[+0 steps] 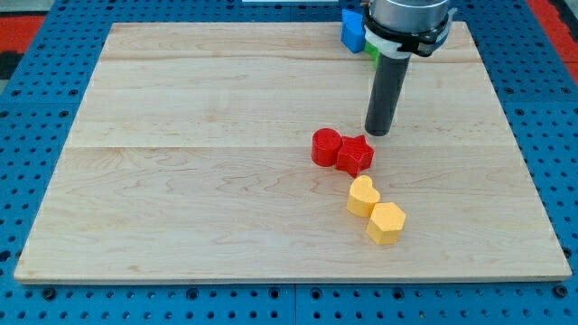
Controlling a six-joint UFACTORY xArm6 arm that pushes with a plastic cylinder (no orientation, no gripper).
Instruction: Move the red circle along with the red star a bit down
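Observation:
The red circle [325,147] and the red star [355,154] sit touching each other right of the board's middle, the circle on the view's left. My tip [377,133] rests on the board just above and to the right of the red star, a small gap away from it.
A yellow heart [362,196] and a yellow hexagon [386,223] lie touching, just below the red star. A blue block [351,29] and a green block [371,50], partly hidden by the arm, sit at the top edge of the wooden board [181,181].

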